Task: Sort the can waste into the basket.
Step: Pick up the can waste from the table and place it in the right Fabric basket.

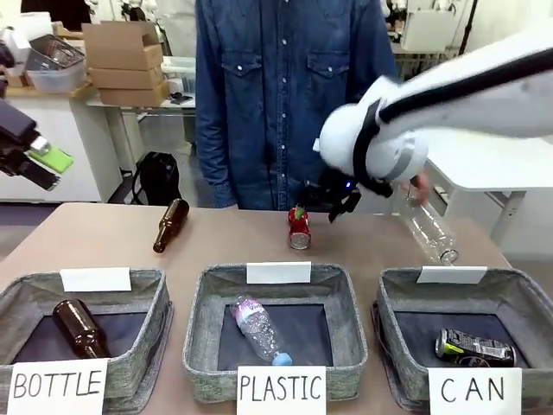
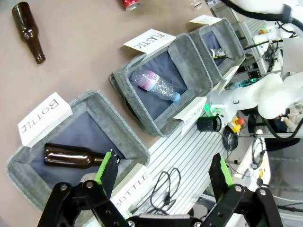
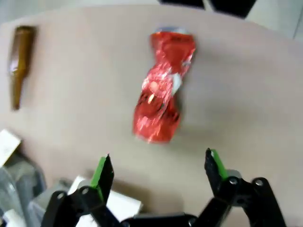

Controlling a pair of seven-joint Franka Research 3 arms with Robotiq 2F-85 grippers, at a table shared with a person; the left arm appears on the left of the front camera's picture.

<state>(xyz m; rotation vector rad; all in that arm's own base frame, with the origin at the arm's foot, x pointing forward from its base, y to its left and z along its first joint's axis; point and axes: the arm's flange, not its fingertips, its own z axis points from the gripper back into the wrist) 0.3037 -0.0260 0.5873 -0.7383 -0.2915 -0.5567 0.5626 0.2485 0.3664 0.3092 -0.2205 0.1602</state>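
Note:
A crushed red can [image 1: 299, 226] lies on the table's far middle; in the right wrist view the red can [image 3: 161, 90] lies just beyond my open right gripper [image 3: 158, 165], apart from both fingers. From the front, the right gripper [image 1: 333, 206] hangs close above and to the right of it. The black can [image 1: 473, 346] lies inside the grey CAN basket [image 1: 523, 285] at the front right. My left gripper [image 1: 36, 161] hovers high at the far left, and the left gripper [image 2: 163, 168] is open and empty above the robot-side table edge. The CAN basket [image 2: 233, 37] is farthest from it.
A brown bottle [image 1: 170, 224] lies on the table at the far left. A clear plastic bottle [image 1: 429, 232] leans behind the CAN basket, by a person's hand. The BOTTLE basket [image 1: 147, 285] holds a brown bottle, the PLASTIC basket [image 1: 346, 290] a clear one. A person stands opposite.

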